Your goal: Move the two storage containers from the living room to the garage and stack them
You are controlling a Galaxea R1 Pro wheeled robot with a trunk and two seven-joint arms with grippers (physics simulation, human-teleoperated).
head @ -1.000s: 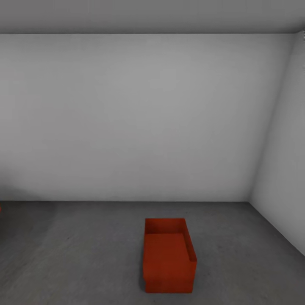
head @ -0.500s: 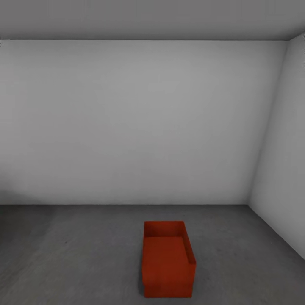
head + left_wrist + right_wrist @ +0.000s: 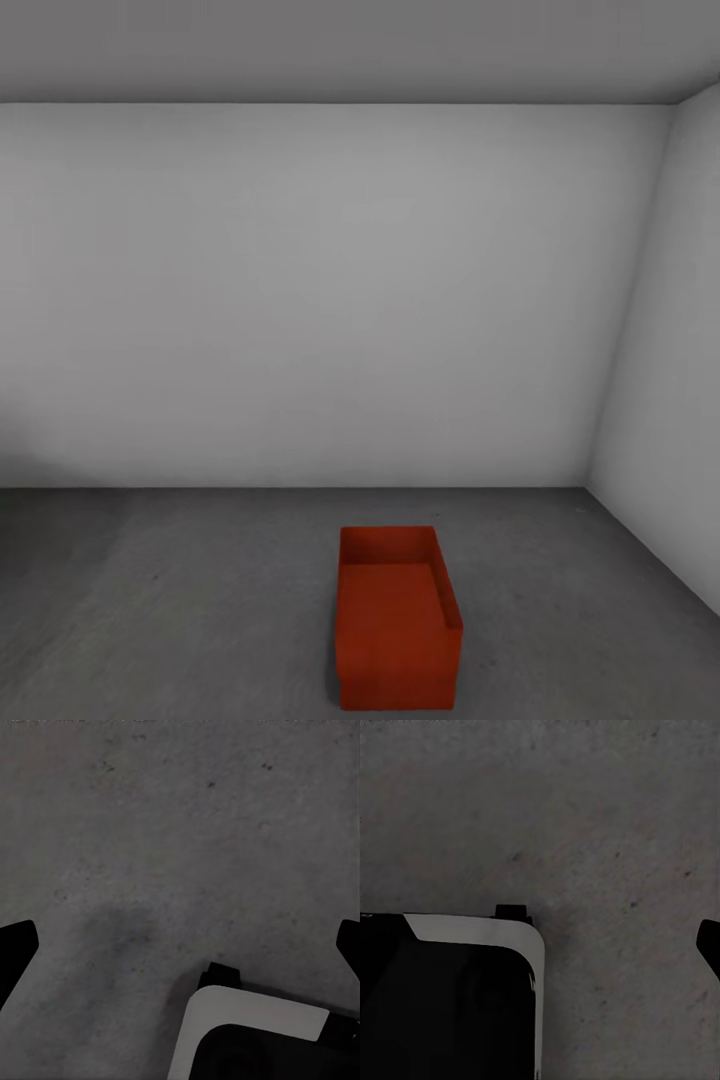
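Note:
One orange-red storage container (image 3: 398, 620) rests open side up on the dark grey concrete floor (image 3: 180, 600) of the garage, low in the head view and close to the right corner. I cannot tell whether a second container sits under or inside it. My left gripper (image 3: 180, 945) hangs open above bare floor (image 3: 180, 832), its dark fingertips (image 3: 15, 952) far apart with nothing between them. My right gripper (image 3: 540, 945) also faces the floor (image 3: 607, 817); one fingertip (image 3: 710, 945) shows at the picture's edge, set wide, and nothing is held.
Plain pale grey walls (image 3: 320, 300) close the room behind the container and on its right (image 3: 670, 400). Part of my white and black base (image 3: 247, 1035) shows below the left gripper, and the base (image 3: 450, 997) shows below the right one too.
The whole head picture has shifted: the ceiling line and the container sit slightly lower and a red sliver at the left edge has left the frame. The container itself has not moved.

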